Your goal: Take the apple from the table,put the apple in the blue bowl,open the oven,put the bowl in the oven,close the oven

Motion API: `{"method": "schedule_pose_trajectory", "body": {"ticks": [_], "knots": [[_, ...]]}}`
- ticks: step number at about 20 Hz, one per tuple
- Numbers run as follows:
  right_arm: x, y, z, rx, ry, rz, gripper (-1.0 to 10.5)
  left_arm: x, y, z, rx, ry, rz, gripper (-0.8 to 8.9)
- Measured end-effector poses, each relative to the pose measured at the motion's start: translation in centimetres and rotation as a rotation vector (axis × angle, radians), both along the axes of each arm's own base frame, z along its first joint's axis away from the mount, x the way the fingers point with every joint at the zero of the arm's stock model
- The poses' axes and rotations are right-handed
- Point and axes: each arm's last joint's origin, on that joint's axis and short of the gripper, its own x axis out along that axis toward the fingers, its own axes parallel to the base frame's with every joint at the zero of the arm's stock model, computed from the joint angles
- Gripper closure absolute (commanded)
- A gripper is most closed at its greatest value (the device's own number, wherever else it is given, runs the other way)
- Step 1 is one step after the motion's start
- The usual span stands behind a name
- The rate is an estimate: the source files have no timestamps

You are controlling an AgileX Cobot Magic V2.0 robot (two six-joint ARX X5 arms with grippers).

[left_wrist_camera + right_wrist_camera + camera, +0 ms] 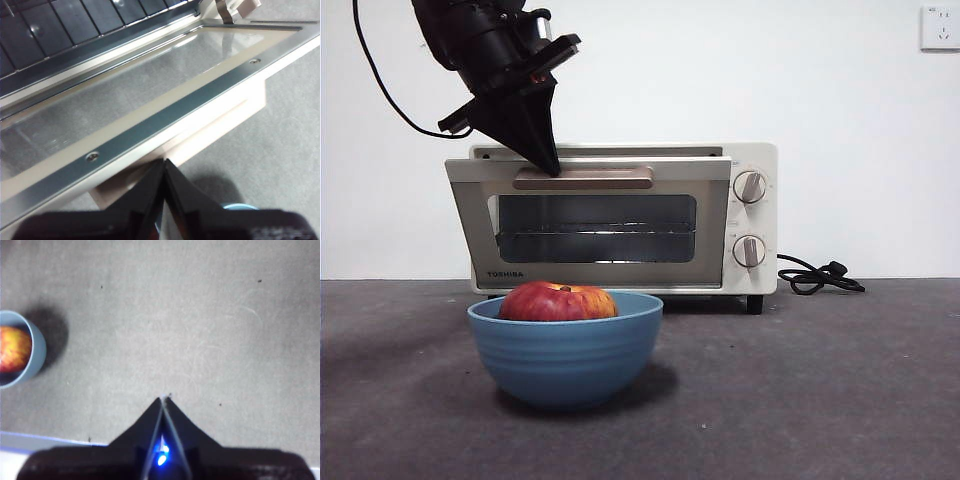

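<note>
The apple is seen lying inside the blue bowl, which is set on the table just in front of the oven. The oven's door is tilted partly open (its top edge leaning forward). The left hand is pressed, jaws clenched together, against the beige bar handle. The right hand is held above bare table, jaws likewise clenched on nothing.
</note>
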Motion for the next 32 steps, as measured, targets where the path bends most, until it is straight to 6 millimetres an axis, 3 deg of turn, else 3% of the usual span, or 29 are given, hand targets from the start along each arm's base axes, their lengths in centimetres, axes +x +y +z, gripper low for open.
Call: {"method": "schedule_pose_trajectory", "body": {"ticks": [4, 10, 21, 29, 32], "knots": [[-0.1, 0.0, 0.0, -0.004, 0.008, 0.004, 9.5, -1.7, 0.1, -1.4, -0.04, -0.057, 0.015, 8.19], [-0.1, 0.0, 0.0, -0.004, 0.005, 0.006, 9.5, -5.6, 1.4, -5.8, -0.056, -0.06, 0.106, 8.19], [-0.1, 0.0, 0.0, -0.007, 0.005, 0.01, 9.5, -7.3, 1.2, -9.0, -0.026, -0.035, 0.125, 8.19], [-0.1, 0.0, 0.0, -0.006, 0.005, 0.009, 9.5, -7.9, 0.5, -9.0, -0.03, -0.016, 0.108, 8.19], [0.1, 0.0, 0.0, -0.004, -0.002, 0.008, 9.5, -9.6, 0.6, -6.6, -0.057, -0.064, 0.088, 8.19]]}}
